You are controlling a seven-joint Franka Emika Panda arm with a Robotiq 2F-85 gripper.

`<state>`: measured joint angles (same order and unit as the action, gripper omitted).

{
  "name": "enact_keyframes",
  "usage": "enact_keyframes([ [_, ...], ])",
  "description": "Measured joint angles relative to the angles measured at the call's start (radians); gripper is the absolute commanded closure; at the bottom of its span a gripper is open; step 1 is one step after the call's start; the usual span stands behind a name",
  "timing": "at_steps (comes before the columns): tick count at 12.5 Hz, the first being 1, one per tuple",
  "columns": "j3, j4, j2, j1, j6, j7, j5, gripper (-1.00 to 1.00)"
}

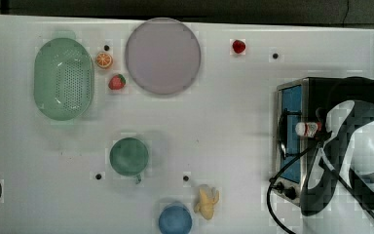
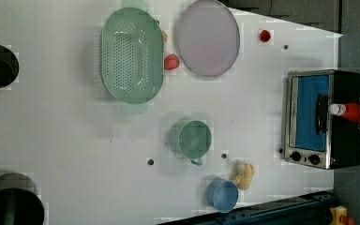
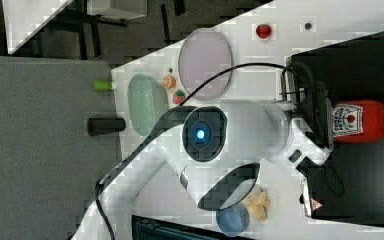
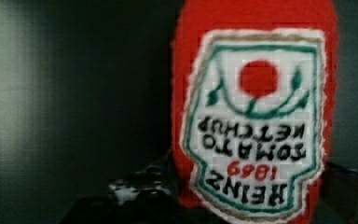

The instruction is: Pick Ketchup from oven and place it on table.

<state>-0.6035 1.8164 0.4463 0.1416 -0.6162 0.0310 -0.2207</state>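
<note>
The gripper (image 3: 325, 127) sat over the upper body of the ketchup (image 3: 362, 121), which lay on its side on the black top of the oven (image 1: 292, 141). In the wrist view a dark finger (image 4: 140, 191) showed on either side of the ketchup's upper body, close to the red fabric, but whether they pressed it or merely flanked it could not be told; the jaws stood fairly wide either way. The bottle's label faced up toward the wrist camera, its lettering upside down there.

Just beyond the gripper, in the top view, the bottle's white cap jutted out over the oven's bluish glass door, above the dark handle. The oven itself stood on the table (image 1: 224, 122) at the top view's right edge, its knobs toward the bottom of that view.

Well away from the gripper, toward the top view's left, lay a banana (image 1: 207, 201) beside a blue cup (image 1: 175, 219), then a green mug (image 1: 129, 156). Farther off were a pale-purple plate (image 1: 163, 56), a strawberry (image 1: 238, 46) apart from it, a second strawberry (image 1: 117, 82), an orange slice (image 1: 104, 60) and a green colander (image 1: 64, 78).
</note>
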Motion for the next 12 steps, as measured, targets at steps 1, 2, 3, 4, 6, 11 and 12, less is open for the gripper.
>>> enact_keyframes([
  [1, 0.001, -0.006, -0.002, 0.004, -0.003, 0.000, 0.002, -0.27],
  [2, -0.001, -0.012, -0.003, 0.006, -0.003, 0.000, 0.004, -0.27],
  [3, 0.002, -0.013, -0.006, 0.013, 0.000, 0.000, 0.004, -0.27],
  [4, 0.001, -0.014, -0.004, 0.017, 0.000, 0.000, -0.008, -0.27],
  [6, -0.016, -0.030, -0.007, 0.009, 0.011, 0.000, 0.007, -0.27],
  [11, -0.017, -0.130, -0.098, 0.001, 0.222, 0.000, 0.106, -0.27],
  [12, -0.020, -0.173, -0.111, -0.008, 0.263, 0.000, 0.136, -0.27],
])
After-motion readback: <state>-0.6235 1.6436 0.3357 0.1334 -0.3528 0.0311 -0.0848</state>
